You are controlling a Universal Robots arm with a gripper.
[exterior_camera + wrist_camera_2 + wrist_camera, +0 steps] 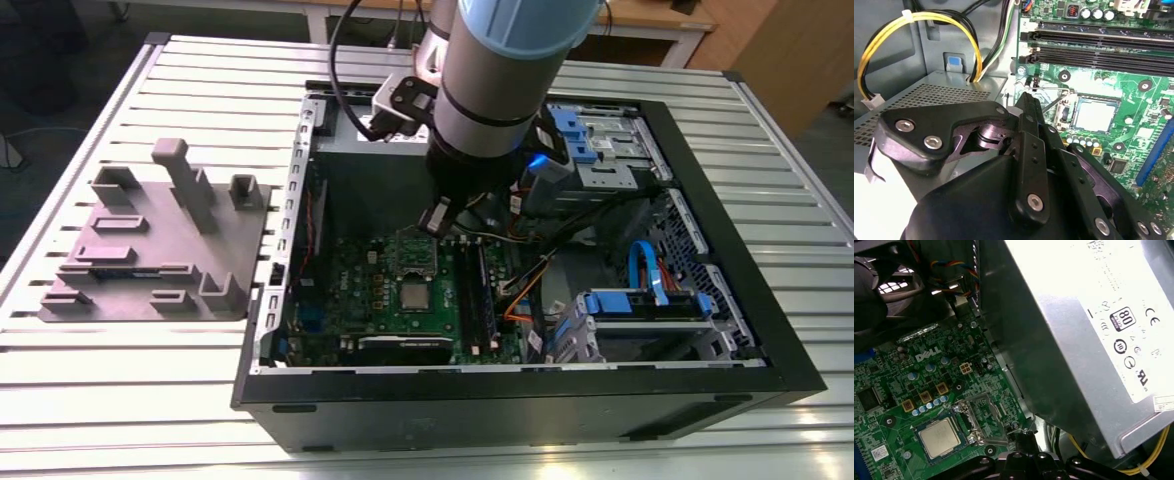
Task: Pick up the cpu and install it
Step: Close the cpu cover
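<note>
Cpu (940, 437) seated flat in socket on motherboard (387, 290), near its middle. End effector (1029, 107) just beside it, touching nothing; fingers fully shut.

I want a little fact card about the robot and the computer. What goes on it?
place: open computer case on a slatted metal table
robot arm: reaching down into the case, over the green motherboard
cpu: silver square, lying flat in its socket on the motherboard, also seen in the second wrist view
pincer: close beside the socket, holding nothing that can be seen
grey tray: beside the case, on the exterior view's left
</note>
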